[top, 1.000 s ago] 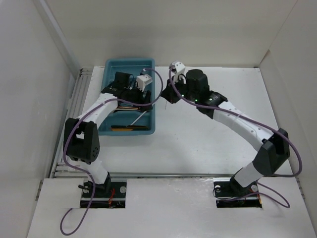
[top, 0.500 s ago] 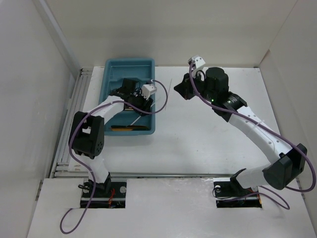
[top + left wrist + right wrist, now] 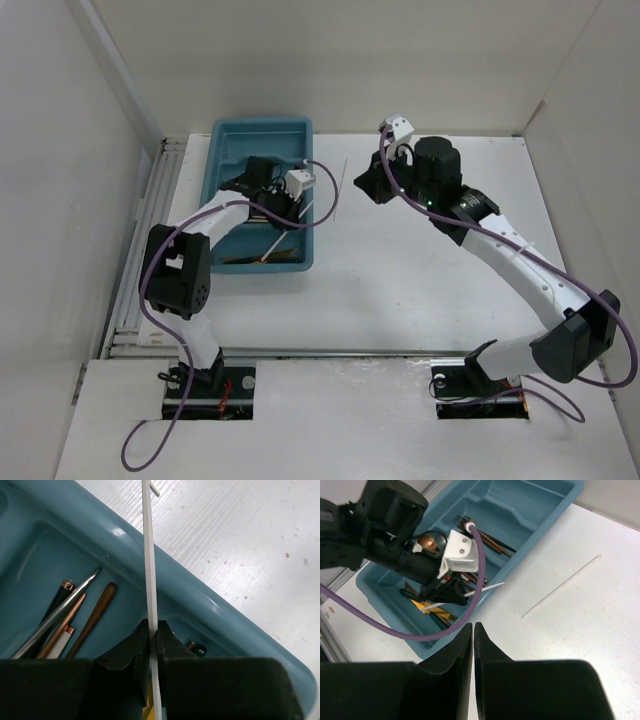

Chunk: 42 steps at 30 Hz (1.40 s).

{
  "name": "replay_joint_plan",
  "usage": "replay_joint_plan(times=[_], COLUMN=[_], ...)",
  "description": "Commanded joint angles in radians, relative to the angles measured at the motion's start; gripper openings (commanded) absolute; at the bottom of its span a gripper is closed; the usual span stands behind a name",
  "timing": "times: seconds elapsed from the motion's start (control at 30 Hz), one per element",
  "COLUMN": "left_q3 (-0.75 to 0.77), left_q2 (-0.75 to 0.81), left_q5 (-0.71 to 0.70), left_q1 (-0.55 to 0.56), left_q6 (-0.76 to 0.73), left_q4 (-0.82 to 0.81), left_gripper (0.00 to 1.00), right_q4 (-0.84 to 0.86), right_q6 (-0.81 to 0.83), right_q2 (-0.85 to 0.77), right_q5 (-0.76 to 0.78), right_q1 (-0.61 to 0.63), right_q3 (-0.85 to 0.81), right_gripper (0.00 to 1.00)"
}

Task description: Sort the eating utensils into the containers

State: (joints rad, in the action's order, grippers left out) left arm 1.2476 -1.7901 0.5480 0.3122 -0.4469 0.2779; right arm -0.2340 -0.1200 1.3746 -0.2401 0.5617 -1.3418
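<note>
Firmly, the left claw pinches a thin white chopstick between its black fingertips, gripping it partway along so that the stick runs past the claw on both sides. From the left wrist, the stick crosses over the rounded rim of the teal tray and reaches out above the white worktop. The right wrist view shows it tilted, its lower end over the tray's inside and its higher end poking past the right rim. Just below this claw, in one slot of the tray's near half, a copper handle, a black copper-tipped utensil and a silver utensil lie close together, with a gold piece beside them. More copper utensils rest in a slot farther along. The right claw has its fingers pressed together with nothing between them, and it hangs above the worktop to the right of the tray. A second chopstick lies flat on the bare worktop beside the tray, touching neither tray nor claw. No writing can be read anywhere.
</note>
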Motion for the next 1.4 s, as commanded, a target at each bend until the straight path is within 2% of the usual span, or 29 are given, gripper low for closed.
replay_joint_plan(times=[0.0, 0.1, 0.2, 0.3, 0.33, 0.4, 0.5, 0.63, 0.8, 1.03, 1.17, 1.27, 1.37], left_q3=[0.116, 0.264, 0.367, 0.403, 0.403, 0.424, 0.472, 0.562, 0.660, 0.697, 0.635, 0.593, 0.628], left_q2=[0.101, 0.101, 0.101, 0.068, 0.039, -0.006, -0.132, -0.311, -0.489, -0.557, -0.461, -0.405, -0.434], left_q5=[0.069, 0.069, -0.002, -0.124, -0.160, -0.244, -0.342, -0.402, -0.448, -0.468, -0.405, -0.341, -0.307], left_q1=[-0.018, -0.027, -0.036, -0.047, -0.056, -0.056, -0.056, -0.065, -0.074, -0.084, -0.084, -0.084, -0.084], left_q6=[-0.021, -0.059, -0.084, -0.105, -0.105, -0.125, -0.188, -0.309, -0.375, -0.424, -0.435, -0.499, -0.545], left_q4=[0.117, 0.225, 0.230, 0.083, -0.033, -0.138, -0.349, -0.569, -0.804, -0.884, -0.884, -0.884, -0.836], left_gripper=[0.00, 0.00, 0.00, 0.00, 0.00, 0.00, 0.00, 0.00, 0.00, 0.00, 0.00, 0.00, 0.00], right_q4=[0.015, 0.005, -0.004, -0.013, -0.013, -0.022, -0.042, -0.073, -0.123, -0.153, -0.163, -0.163, -0.172], right_q6=[0.025, 0.025, 0.034, 0.057, 0.072, 0.086, 0.126, 0.170, 0.180, 0.198, 0.198, 0.198, 0.198], right_q2=[-0.013, 0.009, 0.024, 0.050, 0.060, 0.072, 0.084, 0.107, 0.129, 0.159, 0.178, 0.178, 0.178], right_q5=[-0.008, -0.038, -0.085, -0.117, -0.117, -0.117, -0.117, -0.096, -0.076, -0.076, -0.085, -0.094, -0.094], right_q1=[-0.019, -0.029, -0.048, -0.068, -0.080, -0.107, -0.137, -0.175, -0.197, -0.206, -0.206, -0.206, -0.206], right_q3=[-0.036, -0.074, -0.117, -0.138, -0.148, -0.157, -0.181, -0.218, -0.240, -0.267, -0.277, -0.286, -0.286], right_gripper=[0.10, 0.10, 0.09, 0.09, 0.09, 0.09, 0.09, 0.09, 0.09, 0.09, 0.09, 0.09, 0.09])
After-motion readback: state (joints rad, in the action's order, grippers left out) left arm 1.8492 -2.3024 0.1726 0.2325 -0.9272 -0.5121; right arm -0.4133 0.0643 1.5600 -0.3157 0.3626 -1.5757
